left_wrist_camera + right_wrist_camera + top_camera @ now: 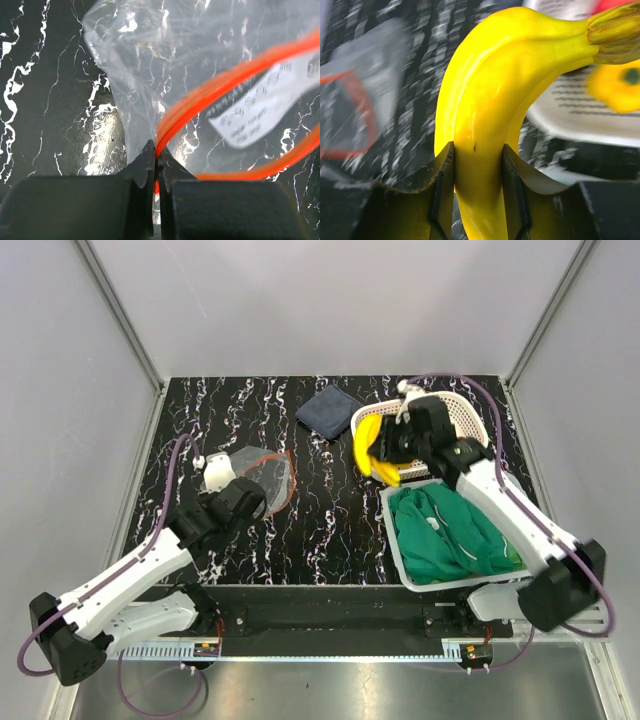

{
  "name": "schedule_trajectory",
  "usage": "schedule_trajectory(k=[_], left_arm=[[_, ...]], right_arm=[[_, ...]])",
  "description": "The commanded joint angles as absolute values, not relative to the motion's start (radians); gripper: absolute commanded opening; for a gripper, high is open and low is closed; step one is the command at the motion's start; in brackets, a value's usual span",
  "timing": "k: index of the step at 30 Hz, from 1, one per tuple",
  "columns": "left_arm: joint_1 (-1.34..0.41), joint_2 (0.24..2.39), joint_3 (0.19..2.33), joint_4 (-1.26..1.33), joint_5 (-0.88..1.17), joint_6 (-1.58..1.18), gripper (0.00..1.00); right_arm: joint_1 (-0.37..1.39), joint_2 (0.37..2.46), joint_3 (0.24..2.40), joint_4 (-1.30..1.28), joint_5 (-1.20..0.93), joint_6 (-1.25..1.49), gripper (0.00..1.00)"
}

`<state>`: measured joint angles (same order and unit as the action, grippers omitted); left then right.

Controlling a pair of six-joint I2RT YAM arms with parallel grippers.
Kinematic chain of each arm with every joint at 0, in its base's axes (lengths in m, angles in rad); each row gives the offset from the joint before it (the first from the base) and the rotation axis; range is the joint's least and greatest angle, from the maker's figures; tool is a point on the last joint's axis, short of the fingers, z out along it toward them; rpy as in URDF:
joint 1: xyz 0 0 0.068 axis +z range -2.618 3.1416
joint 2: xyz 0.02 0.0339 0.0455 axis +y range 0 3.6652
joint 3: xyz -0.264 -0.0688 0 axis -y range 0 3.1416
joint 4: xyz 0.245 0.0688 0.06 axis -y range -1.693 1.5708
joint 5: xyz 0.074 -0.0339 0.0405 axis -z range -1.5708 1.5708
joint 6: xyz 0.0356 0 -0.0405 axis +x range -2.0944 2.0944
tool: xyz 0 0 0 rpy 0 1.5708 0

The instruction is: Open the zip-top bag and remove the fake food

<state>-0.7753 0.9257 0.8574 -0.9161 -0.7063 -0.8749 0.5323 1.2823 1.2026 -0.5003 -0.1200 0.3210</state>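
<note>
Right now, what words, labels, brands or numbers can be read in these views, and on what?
White label on the zip-top bag: several printed lines, too blurred to read.
Faint print along the orange zip strip: too blurred to read.
No other text shows in any view.

Plain grey walls (pixel 330 300) enclose a black, white-veined table (pixel 330 530), with metal posts (pixel 120 315) at the corners.

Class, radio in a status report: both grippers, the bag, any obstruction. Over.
Left gripper shut on bag at zip strip. Right gripper shut on banana, by white basket. Bag mouth open. Nothing blocking.
</note>
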Motion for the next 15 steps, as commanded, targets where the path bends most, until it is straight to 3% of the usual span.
schedule_trajectory(k=[1,3,4,7,10,11,13,15], left_arm=[[-0.773,0.946,0.879,-0.878,-0.717,-0.897,0.16],[-0.773,0.943,0.885,-0.865,-0.697,-0.879,0.33],[-0.773,0.934,0.887,-0.855,-0.677,-0.871,0.47],[-0.773,0.904,0.896,-0.83,-0.623,-0.832,0.66],[-0.773,0.873,0.922,-0.81,-0.554,-0.776,0.74],[-0.773,0.852,0.93,-0.804,-0.534,-0.747,0.82],[-0.773,0.828,0.942,-0.778,-0.477,-0.723,0.86],[-0.773,0.789,0.942,-0.735,-0.431,-0.678,0.92]], right_arm=[[0.35,1.469,1.328,-0.483,0.02,0.279,0.0],[0.304,1.525,1.367,-0.482,0.044,0.268,0.0],[0.26,1.573,1.399,-0.476,0.054,0.261,0.0],[0.197,1.665,1.474,-0.486,0.084,0.235,0.0],[0.13,1.71,1.502,-0.491,0.042,0.238,0.02],[0.118,1.719,1.503,-0.491,0.035,0.229,0.15],[0.114,1.736,1.508,-0.502,0.012,0.219,0.23],[0.112,1.743,1.508,-0.509,0.006,0.213,0.49]])
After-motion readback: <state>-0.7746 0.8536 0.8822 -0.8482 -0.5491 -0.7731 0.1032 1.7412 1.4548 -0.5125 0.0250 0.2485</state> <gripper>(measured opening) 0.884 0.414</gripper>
